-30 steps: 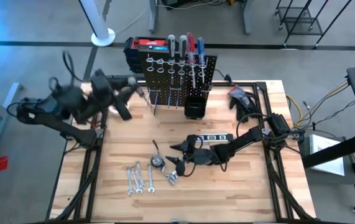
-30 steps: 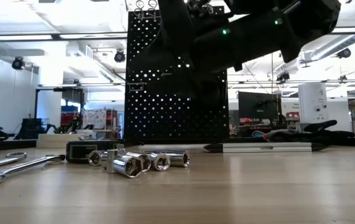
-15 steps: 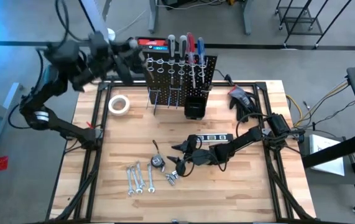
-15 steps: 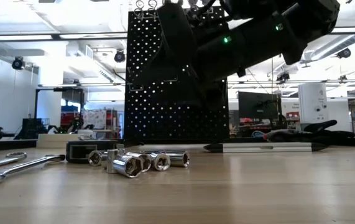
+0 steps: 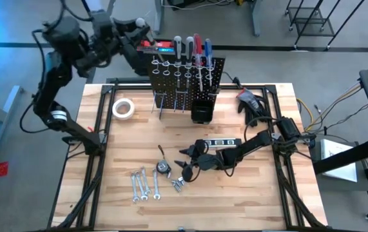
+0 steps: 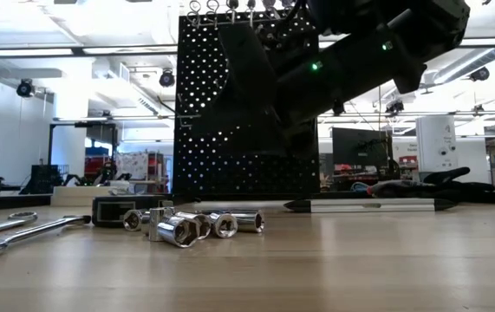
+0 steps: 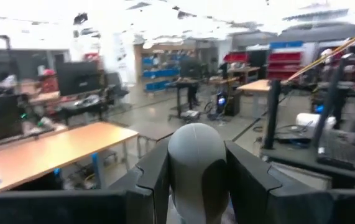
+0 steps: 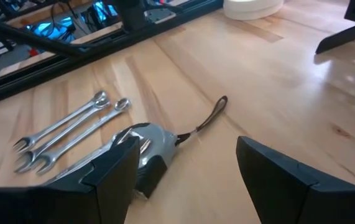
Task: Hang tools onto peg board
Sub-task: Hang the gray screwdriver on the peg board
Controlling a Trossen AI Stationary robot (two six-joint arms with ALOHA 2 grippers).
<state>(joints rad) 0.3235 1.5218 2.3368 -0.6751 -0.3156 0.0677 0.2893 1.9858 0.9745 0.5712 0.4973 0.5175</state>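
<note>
The black peg board (image 5: 187, 80) stands upright at the table's far edge, with several screwdrivers (image 5: 192, 48) in its top rings and a small black bin (image 5: 202, 111). High above its far left corner, my left gripper (image 5: 134, 27) is shut on a grey-handled tool (image 7: 197, 162). My right gripper (image 5: 185, 166) is low over the table's middle, open, just right of a small tape measure (image 8: 145, 149). Silver wrenches (image 5: 144, 185) and sockets (image 6: 186, 227) lie flat on the wood. My left gripper pinches the grey handle's sides (image 7: 178, 177) between its two fingers, which run nearly level. The handle's rounded end (image 5: 142, 22) points up, away from the peg board. The tool is lifted clear; its shaft points down toward the peg board's top.
A white tape roll (image 5: 124, 107) lies left of the board. Black gloves (image 5: 251, 102) lie at the far right, and a black-and-red case (image 5: 151, 46) stands behind the board. A dark bar (image 5: 222, 143) lies under my right arm. Bare wood lies along the near edge.
My left gripper has risen from high over the table's far left to higher still above the board's far left corner, carrying the grey-handled tool toward the far edge and the board. The white tape roll, hidden under the arm before, now shows.
</note>
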